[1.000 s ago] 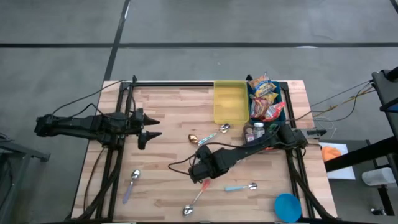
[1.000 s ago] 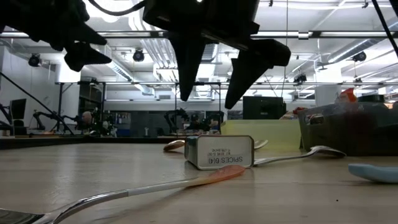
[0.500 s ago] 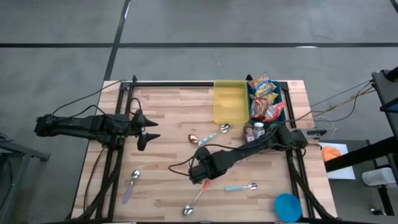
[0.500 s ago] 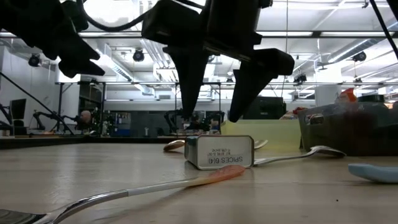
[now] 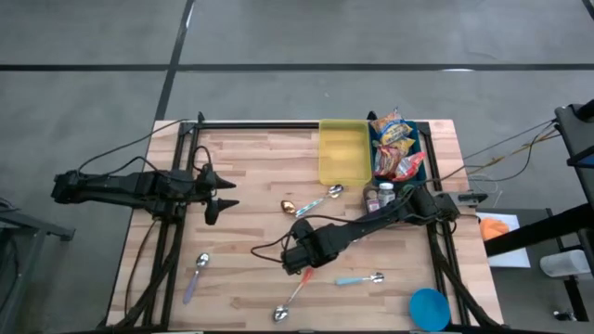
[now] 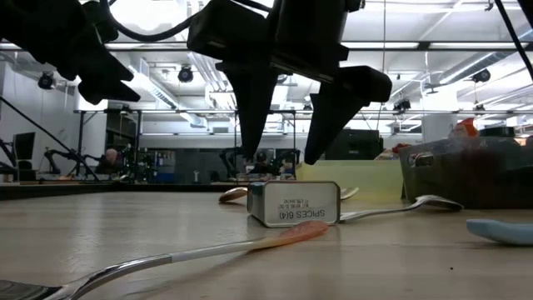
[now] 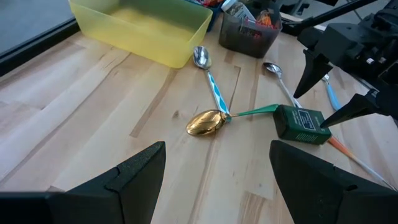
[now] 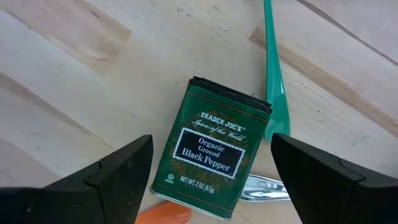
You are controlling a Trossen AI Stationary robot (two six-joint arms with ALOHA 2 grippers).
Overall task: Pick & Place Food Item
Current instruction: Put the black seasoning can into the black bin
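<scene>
I have the right gripper (image 6: 287,154) poised directly above the pepper tin (image 8: 211,163), fingers spread wide with nothing between them; in the low view both fingertips hang clear above the tin's top face, one to either side, not touching it. The tin lies flat on its broad side on the wooden table (image 5: 251,176), near the middle, label up, with a green-handled spoon (image 8: 273,81) just beside one long edge and the orange handle (image 6: 287,236) of another spoon at its lower end. I judge this to be the approach step: alignment over the item is set, the grasp not yet begun. The next move, as I read it, calls for a straight descent until the fingers bracket the tin's narrow sides, then a close; I must watch that a finger does not land on the green handle or trap it against the tin. The likely drop point is the yellow bin (image 5: 342,151) at the far edge, though I cannot confirm that. The left gripper (image 5: 221,193) waits, open wide and empty, over the table's left side.
</scene>
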